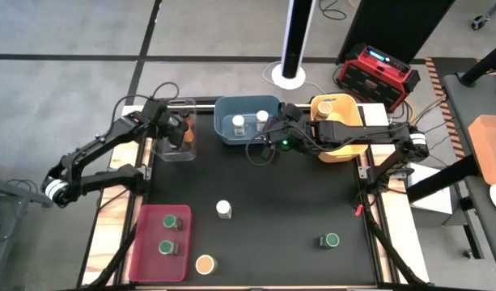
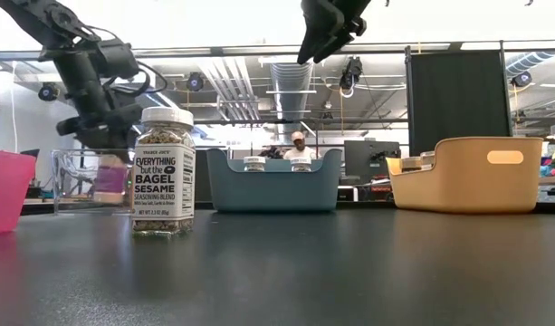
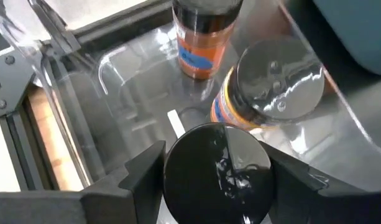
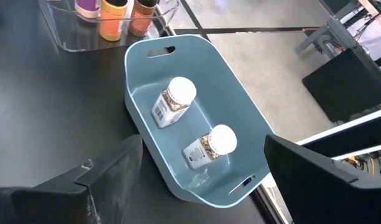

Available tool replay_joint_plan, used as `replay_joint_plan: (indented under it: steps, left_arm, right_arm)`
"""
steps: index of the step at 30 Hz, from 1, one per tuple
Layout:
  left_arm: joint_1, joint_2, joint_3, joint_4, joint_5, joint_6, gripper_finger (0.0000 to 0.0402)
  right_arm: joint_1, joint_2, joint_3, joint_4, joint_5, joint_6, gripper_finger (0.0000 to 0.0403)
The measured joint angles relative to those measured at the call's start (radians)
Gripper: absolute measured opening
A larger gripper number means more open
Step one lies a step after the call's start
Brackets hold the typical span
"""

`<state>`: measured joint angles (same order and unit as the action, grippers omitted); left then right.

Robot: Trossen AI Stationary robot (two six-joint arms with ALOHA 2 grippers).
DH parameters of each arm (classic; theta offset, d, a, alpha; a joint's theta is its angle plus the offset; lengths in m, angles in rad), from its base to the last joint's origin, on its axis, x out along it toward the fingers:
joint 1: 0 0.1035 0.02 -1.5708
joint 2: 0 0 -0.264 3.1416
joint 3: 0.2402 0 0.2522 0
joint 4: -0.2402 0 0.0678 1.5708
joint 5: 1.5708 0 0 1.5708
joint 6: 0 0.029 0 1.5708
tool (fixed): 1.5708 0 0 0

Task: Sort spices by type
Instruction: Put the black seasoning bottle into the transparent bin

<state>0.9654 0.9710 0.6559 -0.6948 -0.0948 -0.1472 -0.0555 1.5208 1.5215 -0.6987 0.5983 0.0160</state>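
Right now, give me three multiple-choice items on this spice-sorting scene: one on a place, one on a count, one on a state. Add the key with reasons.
1. Where is the left pincer?
A. over the clear bin
B. over the red bin
C. over the yellow bin

2. How many white-lidded jars lie in the blue bin?
A. none
B. two
C. four

3. What is the state of the left pincer?
A. open and empty
B. shut on a dark-lidded jar
C. out of view

Key:
1 A, the high view shows it above the clear bin.
2 B, the right wrist view shows two.
3 B, the left wrist view shows its fingers clamped on the jar's lid.
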Motion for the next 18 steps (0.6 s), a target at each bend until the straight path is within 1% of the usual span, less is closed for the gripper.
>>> replay_joint_plan:
  steps: [5, 14, 18]
  left_arm:
    - [0.0, 0.003, 0.0, 0.004, 0.0, -0.001, 0.0206]
    - [0.0, 0.003, 0.002, 0.006, -0.001, -0.002, 0.0249]
    - [0.0, 0.003, 0.002, 0.006, 0.0, -0.002, 0.0259]
  right_arm:
    - [0.0, 0.0, 0.0, 0.0, 0.0, -0.002, 0.0329]
    - [0.0, 0.0, 0.0, 0.0, 0.0, -0.001, 0.0329]
    - [0.0, 0.0, 0.0, 0.0, 0.0, 0.001, 0.0329]
